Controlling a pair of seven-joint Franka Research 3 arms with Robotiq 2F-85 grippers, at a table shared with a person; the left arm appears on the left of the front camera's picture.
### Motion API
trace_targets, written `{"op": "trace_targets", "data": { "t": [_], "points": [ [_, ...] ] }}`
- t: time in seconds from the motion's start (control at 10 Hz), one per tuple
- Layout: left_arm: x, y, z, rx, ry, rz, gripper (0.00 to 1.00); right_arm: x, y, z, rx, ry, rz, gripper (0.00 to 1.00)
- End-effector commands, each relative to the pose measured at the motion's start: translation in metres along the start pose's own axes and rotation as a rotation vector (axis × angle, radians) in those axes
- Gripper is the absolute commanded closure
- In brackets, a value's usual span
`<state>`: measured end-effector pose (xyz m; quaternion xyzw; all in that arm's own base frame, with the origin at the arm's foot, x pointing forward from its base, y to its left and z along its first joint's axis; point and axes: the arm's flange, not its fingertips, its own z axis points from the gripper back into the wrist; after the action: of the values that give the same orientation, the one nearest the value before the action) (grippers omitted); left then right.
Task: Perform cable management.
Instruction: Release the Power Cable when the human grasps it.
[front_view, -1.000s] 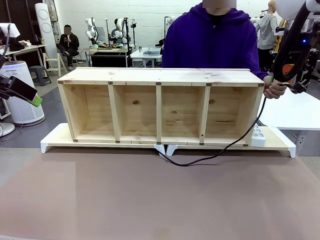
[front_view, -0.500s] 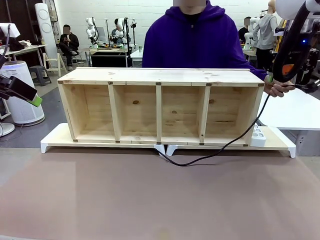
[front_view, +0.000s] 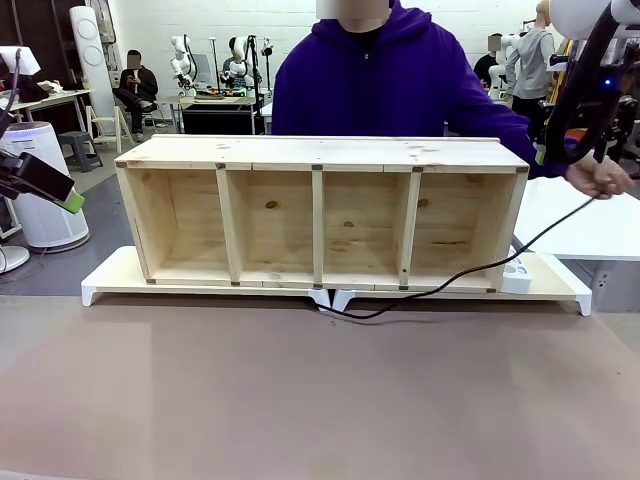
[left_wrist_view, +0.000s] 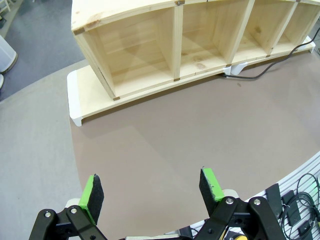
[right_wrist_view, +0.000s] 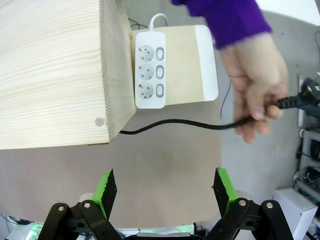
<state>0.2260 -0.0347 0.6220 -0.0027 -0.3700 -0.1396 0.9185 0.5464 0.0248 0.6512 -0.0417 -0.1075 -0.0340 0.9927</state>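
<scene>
Holding cable (right_wrist_view: 165, 123): we see the person's fingers (right_wrist_view: 257, 95) pinch it beside the shelf (front_view: 320, 210).
Right hand (right_wrist_view: 165, 193): spread wide, empty.
Left hand (left_wrist_view: 150, 191): spread wide above desk (left_wrist_view: 165, 145).

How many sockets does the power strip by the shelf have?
3, in one row down the white power strip, which lies on the white riser beside the wooden shelf's end; each has a switch alongside. None look hidden.

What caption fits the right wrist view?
Open right tool above the table while a person's hand holds the cable beside the power strip.
</scene>
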Motion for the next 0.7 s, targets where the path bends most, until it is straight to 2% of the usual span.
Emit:
{"op": "trace_targets", "data": {
  "t": [0.0,0.6],
  "points": [
    [0.0012,0.0005,-0.0003,-0.002,-0.007,0.009,0.0,-0.0004,-0.0007,-0.0009,0.002,0.006,-0.002,0.0],
    [0.0012,0.0005,-0.0003,-0.002,-0.007,0.009,0.0,-0.0004,-0.0007,-0.0009,0.002,0.006,-0.002,0.0]
  ]
}}
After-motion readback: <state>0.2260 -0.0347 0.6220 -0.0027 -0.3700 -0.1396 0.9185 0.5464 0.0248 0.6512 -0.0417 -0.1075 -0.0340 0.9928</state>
